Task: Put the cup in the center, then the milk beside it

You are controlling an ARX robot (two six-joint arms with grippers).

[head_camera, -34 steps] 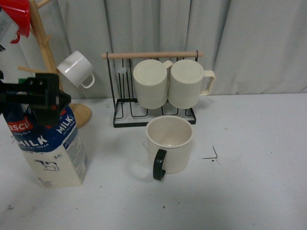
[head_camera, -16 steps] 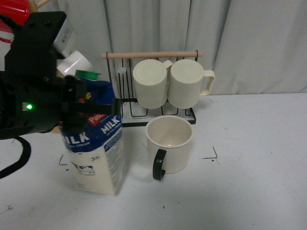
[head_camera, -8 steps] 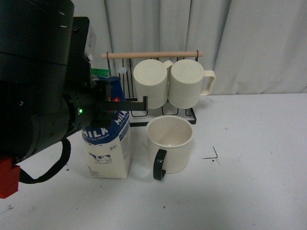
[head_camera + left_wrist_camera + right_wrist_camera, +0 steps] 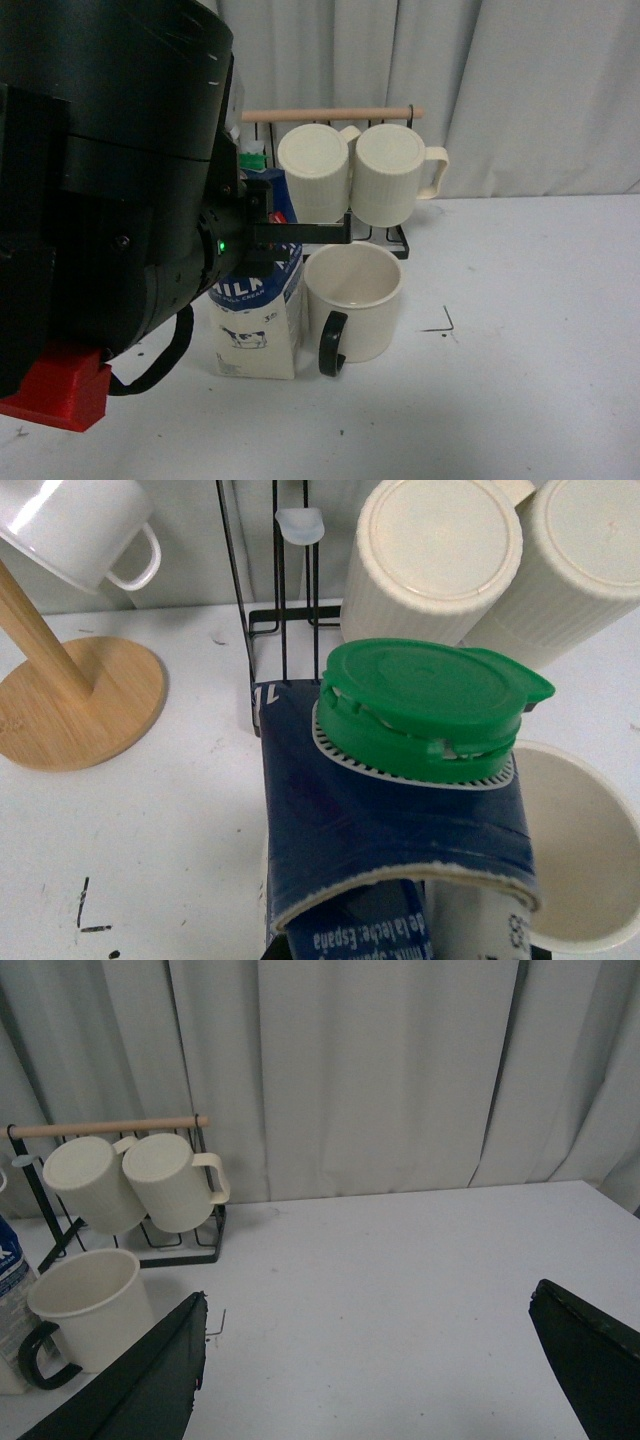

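The cup, a large cream mug with a black loop handle turned to the front, stands on the white table in the middle. It also shows in the right wrist view and at the edge of the left wrist view. The milk, a blue and cream carton with a green cap, stands right beside the cup on its left, its base on the table. My left gripper is shut on the milk's top. My right gripper is open over bare table, well right of the cup.
A black wire rack with a wooden bar holds two ribbed cream mugs just behind the cup. A wooden mug tree base and a small white cup stand behind the milk on the left. Grey curtains hang at the back.
My left arm has carried the milk rightwards from the far left until it stands against the cup's left side. The arm's dark body now fills the left of the front view.
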